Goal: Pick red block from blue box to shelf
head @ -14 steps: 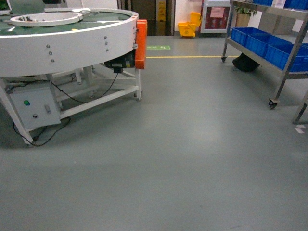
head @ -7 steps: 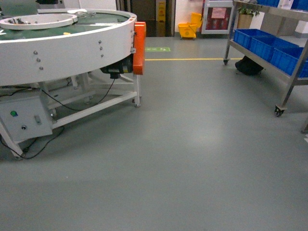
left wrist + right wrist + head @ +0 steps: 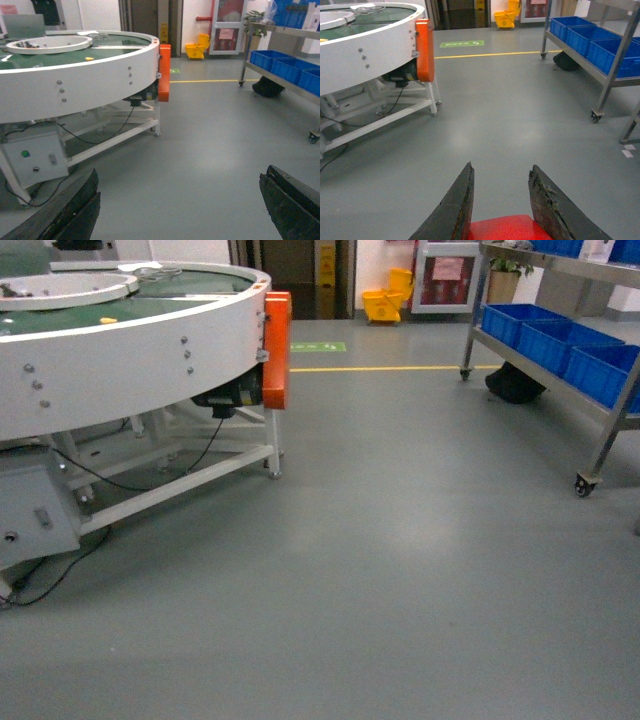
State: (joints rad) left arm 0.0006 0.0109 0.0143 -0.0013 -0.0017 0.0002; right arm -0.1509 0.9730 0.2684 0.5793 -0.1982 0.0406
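Right gripper grips the red block, left gripper gapes wide, while round table slides left and shelf nearer.

Industrial workshop or factory floor: grey coated floor with yellow line marking, round conveyor table, wheeled steel shelf holding blue bins.

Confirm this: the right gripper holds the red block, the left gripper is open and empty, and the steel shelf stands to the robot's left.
One error: the shelf stands to the robot's right, as the head view shows. The right gripper does hold the red block, and the left gripper is open and empty.
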